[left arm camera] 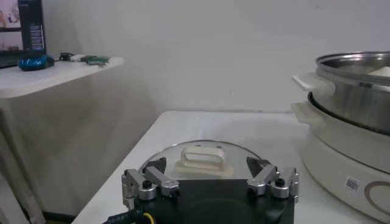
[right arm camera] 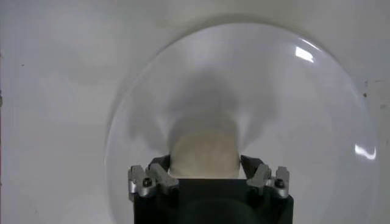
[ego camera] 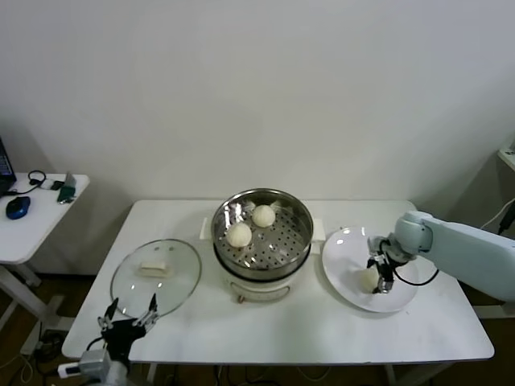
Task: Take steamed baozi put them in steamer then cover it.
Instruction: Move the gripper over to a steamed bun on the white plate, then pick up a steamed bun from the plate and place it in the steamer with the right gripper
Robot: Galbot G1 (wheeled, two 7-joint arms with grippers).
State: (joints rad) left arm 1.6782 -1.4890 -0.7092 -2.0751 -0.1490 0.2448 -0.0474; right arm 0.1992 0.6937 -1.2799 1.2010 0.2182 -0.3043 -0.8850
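Two baozi (ego camera: 239, 235) (ego camera: 264, 215) lie on the perforated tray of the steel steamer (ego camera: 261, 193) at the table's middle. A third baozi (ego camera: 369, 279) rests on the white plate (ego camera: 346, 245) to its right. My right gripper (ego camera: 378, 277) reaches down over that plate. In the right wrist view its fingers (right arm camera: 163, 169) stand open on both sides of the baozi (right arm camera: 204, 155). The glass cover (ego camera: 181, 277) with its cream handle lies flat to the left of the steamer. My left gripper (ego camera: 129, 310) hovers open near the table's front edge, just short of the cover (left arm camera: 204, 159).
The white table (ego camera: 282, 330) ends close behind my left gripper. A small side table (ego camera: 40, 217) with a blue mouse and cables stands farther left. The steamer's white base (left arm camera: 341, 164) rises close beside the cover.
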